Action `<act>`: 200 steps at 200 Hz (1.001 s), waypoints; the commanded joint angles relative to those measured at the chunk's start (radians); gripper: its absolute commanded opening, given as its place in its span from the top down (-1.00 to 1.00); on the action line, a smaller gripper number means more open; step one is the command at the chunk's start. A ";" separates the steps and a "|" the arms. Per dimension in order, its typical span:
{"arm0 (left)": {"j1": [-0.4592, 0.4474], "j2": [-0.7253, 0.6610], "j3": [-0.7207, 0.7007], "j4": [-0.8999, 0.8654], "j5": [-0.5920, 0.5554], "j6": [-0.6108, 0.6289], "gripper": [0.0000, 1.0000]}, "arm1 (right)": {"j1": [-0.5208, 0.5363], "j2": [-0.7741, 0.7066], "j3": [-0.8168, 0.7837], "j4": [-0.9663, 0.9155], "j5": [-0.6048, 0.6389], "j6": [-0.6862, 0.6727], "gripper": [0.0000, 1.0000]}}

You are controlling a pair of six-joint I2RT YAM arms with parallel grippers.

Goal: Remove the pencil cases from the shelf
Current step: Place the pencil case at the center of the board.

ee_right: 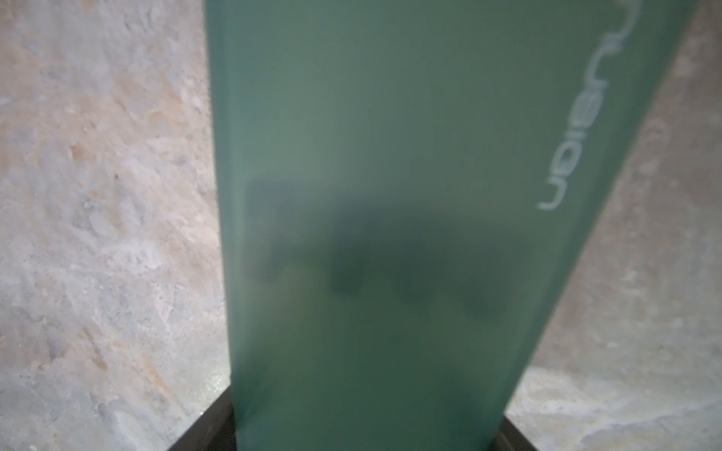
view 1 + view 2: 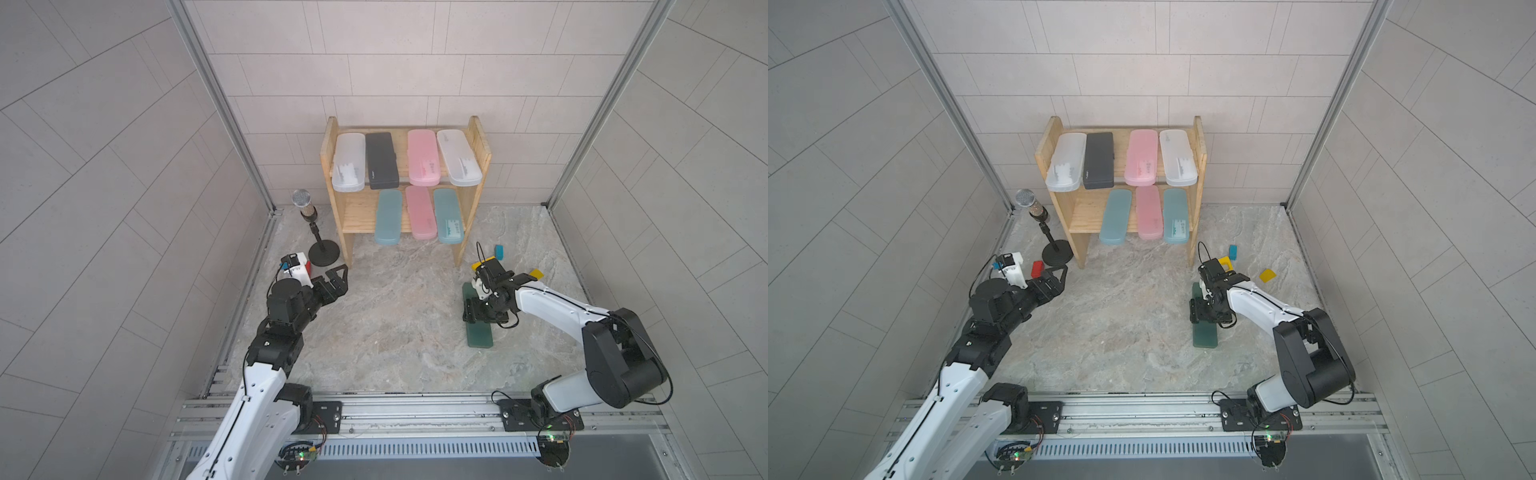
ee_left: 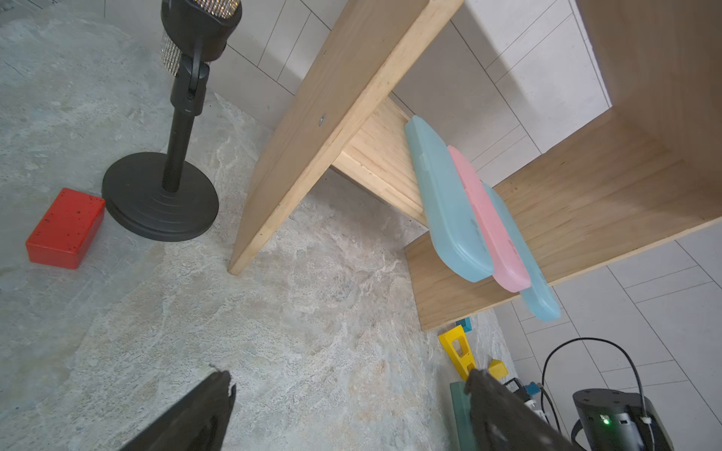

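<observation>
Right tool (image 2: pixel 481 313): pinching dark green case (image 2: pixel 480 337), low at tabletop (image 2: pixel 395 316). Left tool (image 2: pixel 338 279): spread, empty. Hazard: early release, case skidding; overhanging pencil cases (image 2: pixel 421 212) on shelf (image 2: pixel 478 139) toppling if nudged.

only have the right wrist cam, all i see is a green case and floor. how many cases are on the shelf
observer: Seven on the shelf: four on the top tier, three on the lower.
operator: where's the left gripper
observer: The left gripper is open and empty, low by the shelf's leg, next to the mic stand.
operator: where am i holding the case
observer: The right gripper is shut across the middle of the green case, well in front of the shelf.
</observation>
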 commanded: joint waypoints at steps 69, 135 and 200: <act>-0.003 0.043 0.101 -0.029 0.074 -0.020 -0.99 | -0.063 0.194 0.157 -0.073 0.056 -0.135 -0.22; -0.004 0.051 0.134 -0.059 0.092 -0.022 -0.99 | -0.118 0.230 0.158 -0.081 0.077 -0.170 -0.24; -0.004 0.077 0.135 -0.028 0.099 -0.053 -0.99 | -0.141 0.209 0.150 -0.096 0.131 -0.168 -0.72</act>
